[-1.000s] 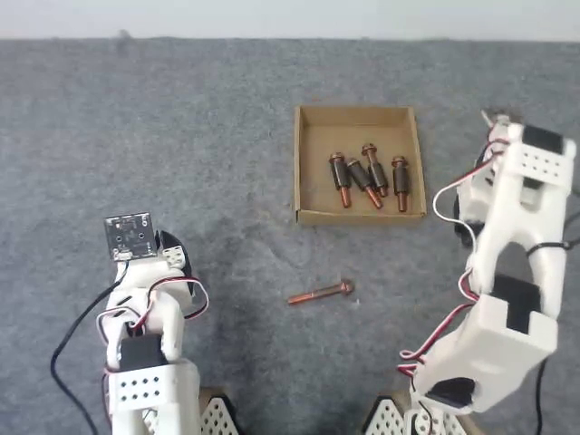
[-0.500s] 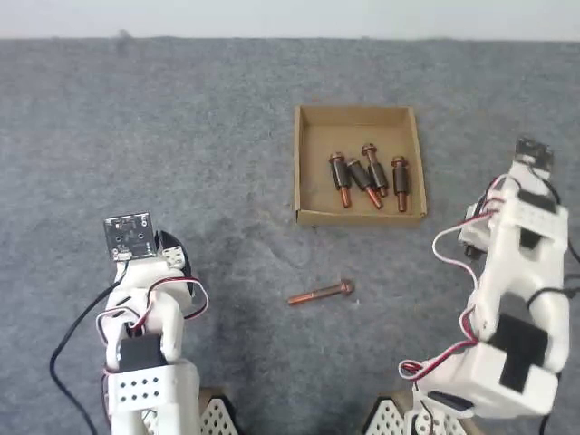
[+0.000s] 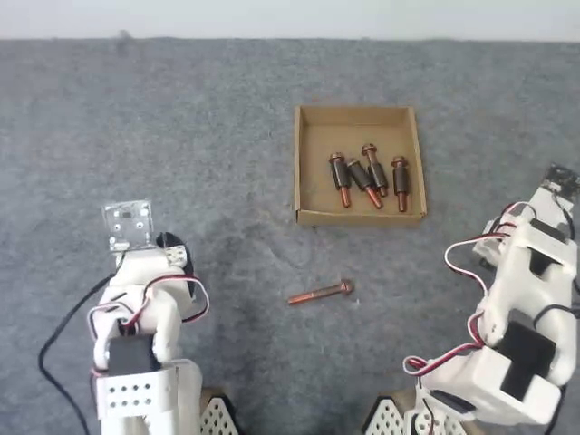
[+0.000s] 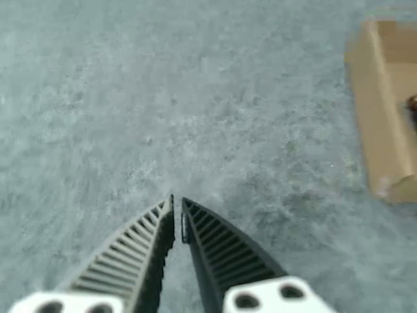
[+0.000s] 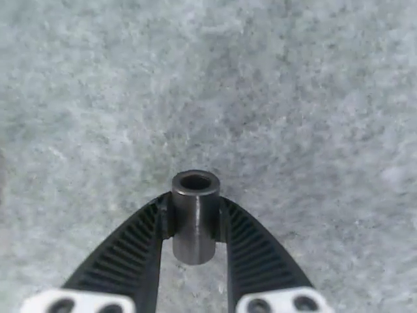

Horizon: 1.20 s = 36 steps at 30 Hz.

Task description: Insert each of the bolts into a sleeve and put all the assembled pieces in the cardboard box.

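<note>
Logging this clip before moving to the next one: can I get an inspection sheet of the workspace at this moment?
Surface: grey carpet-like mat.
Job's things: cardboard box holds four assembled pieces; one bolt lies loose on the mat, outside the box; one sleeve is in the right gripper.
Clutter: nothing seen.
Grippers: right gripper shut on the sleeve; left gripper shut, holding nothing, over the mat.
Cables: wires loop off both arms, away from the parts.
Surroundings: pale wall beyond the mat.
</note>
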Tool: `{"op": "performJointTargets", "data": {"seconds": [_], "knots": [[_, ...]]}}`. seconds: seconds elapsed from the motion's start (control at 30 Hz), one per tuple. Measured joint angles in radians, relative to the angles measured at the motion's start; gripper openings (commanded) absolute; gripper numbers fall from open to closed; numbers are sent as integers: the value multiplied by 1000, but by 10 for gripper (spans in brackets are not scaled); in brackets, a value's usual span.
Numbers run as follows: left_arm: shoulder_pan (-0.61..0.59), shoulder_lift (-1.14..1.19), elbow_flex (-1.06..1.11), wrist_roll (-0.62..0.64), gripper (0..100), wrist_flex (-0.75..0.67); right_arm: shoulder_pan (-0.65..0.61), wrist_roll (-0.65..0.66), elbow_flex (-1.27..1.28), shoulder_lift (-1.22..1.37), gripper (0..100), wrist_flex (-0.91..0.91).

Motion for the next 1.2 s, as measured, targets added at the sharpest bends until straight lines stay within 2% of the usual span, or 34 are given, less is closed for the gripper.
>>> {"op": "performJointTargets", "data": {"seconds": [0.2, 0.43, 0.67, 0.8, 1.1, 1.2], "knots": [[137, 273, -318, -2, 22, 152, -3, 0, -18, 57, 7, 0], [308, 707, -517, 2, 23, 170, -3, 0, -31, 71, 7, 0], [565, 919, -563, -2, 23, 169, -3, 0, -31, 71, 7, 0], [721, 1016, -563, -63, 23, 126, -3, 0, -31, 71, 7, 0], [833, 1191, -563, -270, 24, -3, -3, 0, -32, 75, 6, 0], [865, 1203, -563, -321, 65, -17, -3, 0, -32, 75, 6, 0]]}}
